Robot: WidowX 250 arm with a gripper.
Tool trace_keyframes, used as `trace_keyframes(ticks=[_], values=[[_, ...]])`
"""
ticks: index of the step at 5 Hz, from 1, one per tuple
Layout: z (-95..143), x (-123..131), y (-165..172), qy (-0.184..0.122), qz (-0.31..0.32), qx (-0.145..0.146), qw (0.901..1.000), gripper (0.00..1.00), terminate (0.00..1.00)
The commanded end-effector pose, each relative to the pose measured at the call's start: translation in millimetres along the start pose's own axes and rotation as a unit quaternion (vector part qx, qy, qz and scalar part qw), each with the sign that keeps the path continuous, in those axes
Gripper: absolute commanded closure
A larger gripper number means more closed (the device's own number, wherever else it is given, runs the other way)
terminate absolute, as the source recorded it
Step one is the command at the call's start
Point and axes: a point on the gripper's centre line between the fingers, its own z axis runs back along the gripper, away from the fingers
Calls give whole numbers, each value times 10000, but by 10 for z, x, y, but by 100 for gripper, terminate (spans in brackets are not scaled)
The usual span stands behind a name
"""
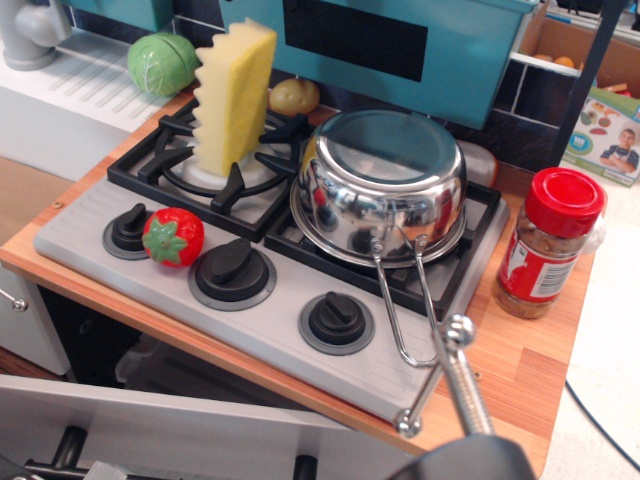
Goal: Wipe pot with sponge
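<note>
The pot sits on the stove's right burner, toward the tabletop's right edge; the sponge stands upright on the left burner beside it. The tool is out of view, grip state impossible to tell. Best approach: take the sponge by its flat faces.

Mirror-bright silver pot; pale yellow sponge (one edge zigzagged). Red toy strawberry with green leaves, green cabbage, tan potato. Black burner grates and knobs on grey stove panel; red-lidded spice jar; orange-brown wooden worktop.
</note>
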Motion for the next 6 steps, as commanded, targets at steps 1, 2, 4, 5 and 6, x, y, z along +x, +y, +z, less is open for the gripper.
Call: trace_keyframes(ticks=[1, 2, 4, 5, 6], values=[[0, 0, 0, 0, 0, 0, 10000, 0, 0], [20, -166, 30, 2, -211, 106, 9997, 0, 0], [-132, -384, 83, -68, -312, 427, 9986, 0, 0], [-284, -365, 67, -249, -213, 634, 9975, 100, 0], [-308, -307, 83, -267, -138, 693, 9971, 100, 0]])
